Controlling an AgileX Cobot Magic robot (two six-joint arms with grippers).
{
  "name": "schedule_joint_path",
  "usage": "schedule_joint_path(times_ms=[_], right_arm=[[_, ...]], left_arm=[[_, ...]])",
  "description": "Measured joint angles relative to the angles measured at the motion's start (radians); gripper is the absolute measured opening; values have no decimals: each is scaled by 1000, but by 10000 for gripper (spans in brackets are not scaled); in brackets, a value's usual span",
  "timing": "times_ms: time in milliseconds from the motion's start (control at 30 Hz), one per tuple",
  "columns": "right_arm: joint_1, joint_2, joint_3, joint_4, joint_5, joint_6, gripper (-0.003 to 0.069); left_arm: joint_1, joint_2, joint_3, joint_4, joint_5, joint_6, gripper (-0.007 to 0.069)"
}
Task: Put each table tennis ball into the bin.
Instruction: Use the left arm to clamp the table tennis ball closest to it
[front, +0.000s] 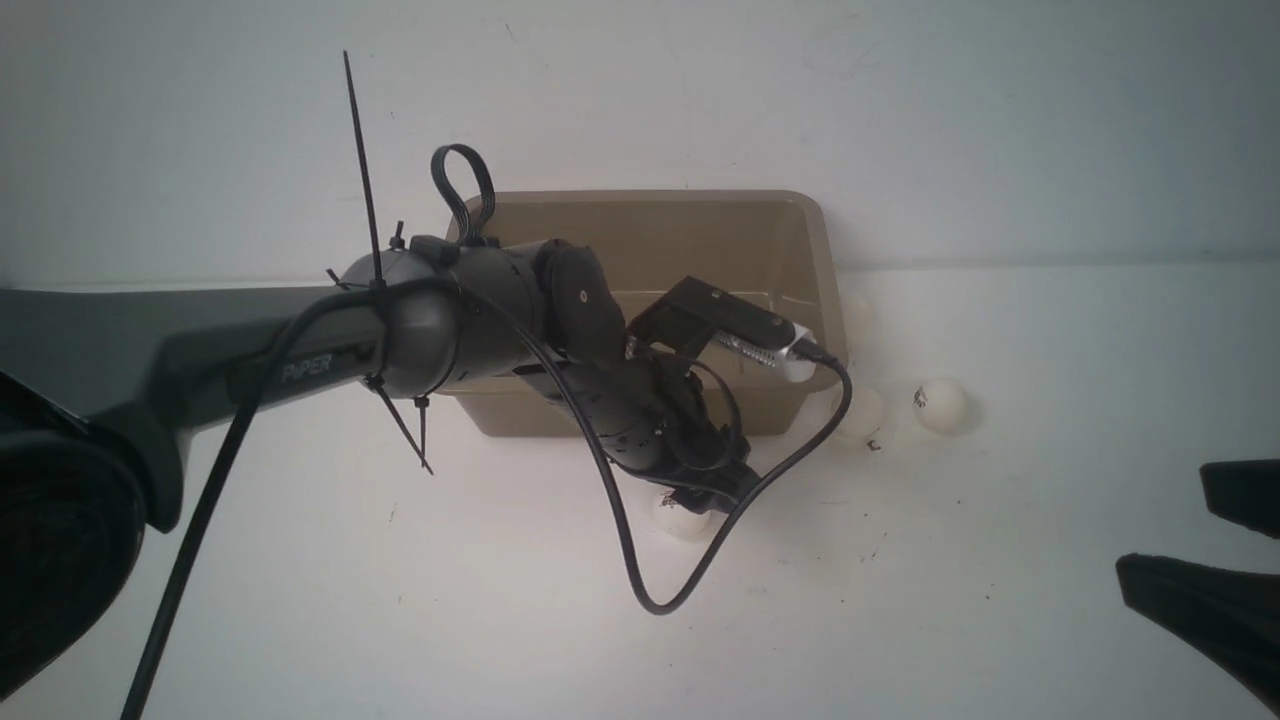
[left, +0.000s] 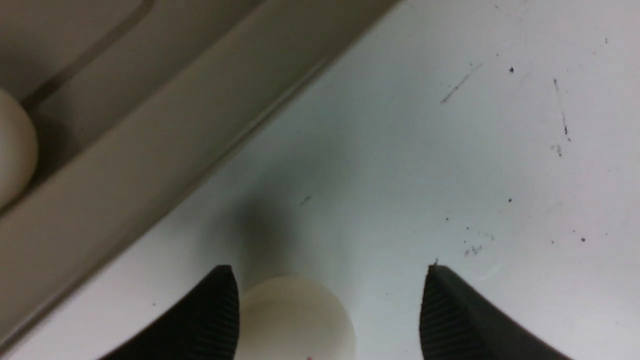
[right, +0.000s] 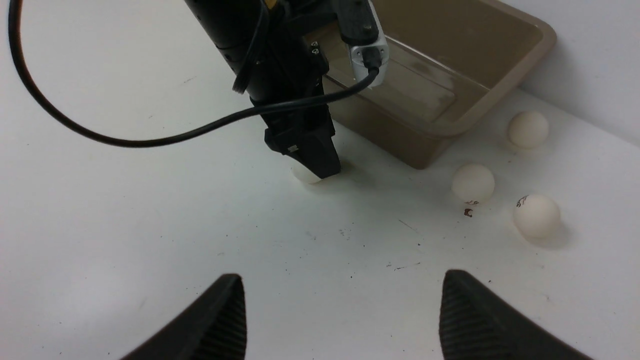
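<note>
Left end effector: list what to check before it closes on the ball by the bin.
1. The left end effector is open: ok.
2. The ball sits between its fingers: ok, but off-centre, nearer one finger.
3. The ball is clear of the bin: ok, a strip of table shows between them.
4. A finger touches the ball: cannot tell.
5. The right end effector is out of the way: ok, open, empty, off to the side.
6. All balls are binned: not ok; three more balls lie on the table beside the bin.
</note>
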Motion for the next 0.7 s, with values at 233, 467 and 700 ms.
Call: schedule_joint_path(times_ms=[233, 467, 700], right_arm=[[0, 0, 0, 0, -1, -1, 472], [0, 0, 0, 0, -1, -1, 472], [0, 0, 0, 0, -1, -1, 472]], left_arm=[[0, 0, 0, 78, 0, -35, 436], [0, 0, 0, 101, 3, -48, 436], [0, 13, 0, 100, 27, -51, 436]])
